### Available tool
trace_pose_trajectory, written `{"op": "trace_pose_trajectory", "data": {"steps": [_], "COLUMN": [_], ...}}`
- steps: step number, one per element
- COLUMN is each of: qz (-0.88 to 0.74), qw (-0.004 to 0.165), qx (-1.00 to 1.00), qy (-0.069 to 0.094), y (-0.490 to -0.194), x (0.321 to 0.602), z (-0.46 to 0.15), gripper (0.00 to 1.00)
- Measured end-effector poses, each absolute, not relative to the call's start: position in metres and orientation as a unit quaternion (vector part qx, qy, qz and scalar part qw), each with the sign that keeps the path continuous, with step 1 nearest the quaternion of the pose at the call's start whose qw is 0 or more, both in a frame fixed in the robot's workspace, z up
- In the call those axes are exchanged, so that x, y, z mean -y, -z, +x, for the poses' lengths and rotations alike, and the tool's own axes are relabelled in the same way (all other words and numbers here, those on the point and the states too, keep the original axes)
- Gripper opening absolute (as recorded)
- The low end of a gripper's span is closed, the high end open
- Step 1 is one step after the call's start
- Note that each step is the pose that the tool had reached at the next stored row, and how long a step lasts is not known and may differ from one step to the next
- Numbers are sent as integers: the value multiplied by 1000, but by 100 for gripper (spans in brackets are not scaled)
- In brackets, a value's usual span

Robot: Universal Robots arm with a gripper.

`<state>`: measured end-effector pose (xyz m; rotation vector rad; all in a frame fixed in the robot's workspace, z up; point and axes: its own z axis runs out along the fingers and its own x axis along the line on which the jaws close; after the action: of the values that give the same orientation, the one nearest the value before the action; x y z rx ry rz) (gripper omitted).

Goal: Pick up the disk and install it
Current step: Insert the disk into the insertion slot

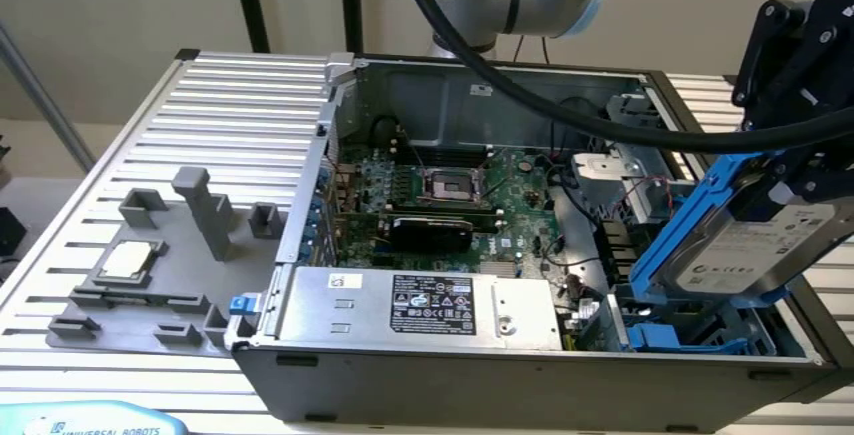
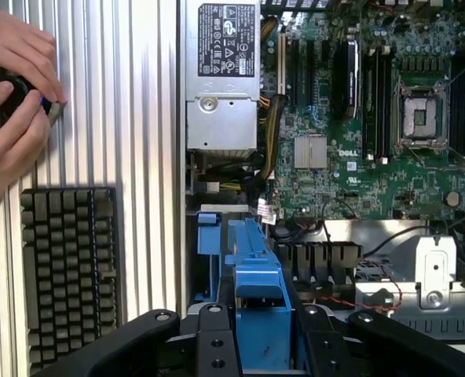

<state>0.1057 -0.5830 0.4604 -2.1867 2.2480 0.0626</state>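
Over the case [image 1: 534, 380], disk [image 1: 761, 245] held in pincer [image 2: 261, 345]

"UNIVERSAL ROBOTS" was printed on a pale blue plate [image 1: 94, 423] at the exterior view's lower left edge. "DELL" stood in white on the motherboard [image 2: 349, 166]. The black label [image 1: 431, 304] on the power supply box [image 1: 527, 310] and the white label [image 1: 790, 237] on the disk [image 1: 727, 255] carried print too small to read.

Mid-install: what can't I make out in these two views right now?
Bay slot below the silver-grey disk in its blue plastic carrier: exterior view, hidden by the disk.
Where the jaws meet the carrier: wrist view, covered by the black gripper linkage.
Small dark object in the person's hands: wrist view, fingers cover it.
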Motion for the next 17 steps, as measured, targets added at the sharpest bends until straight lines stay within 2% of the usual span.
{"op": "trace_pose_trajectory", "data": {"steps": [17], "qz": [-697], "qw": [3], "qx": [-717], "qy": [-20], "y": [-443], "x": [584], "z": [105], "gripper": [33]}}
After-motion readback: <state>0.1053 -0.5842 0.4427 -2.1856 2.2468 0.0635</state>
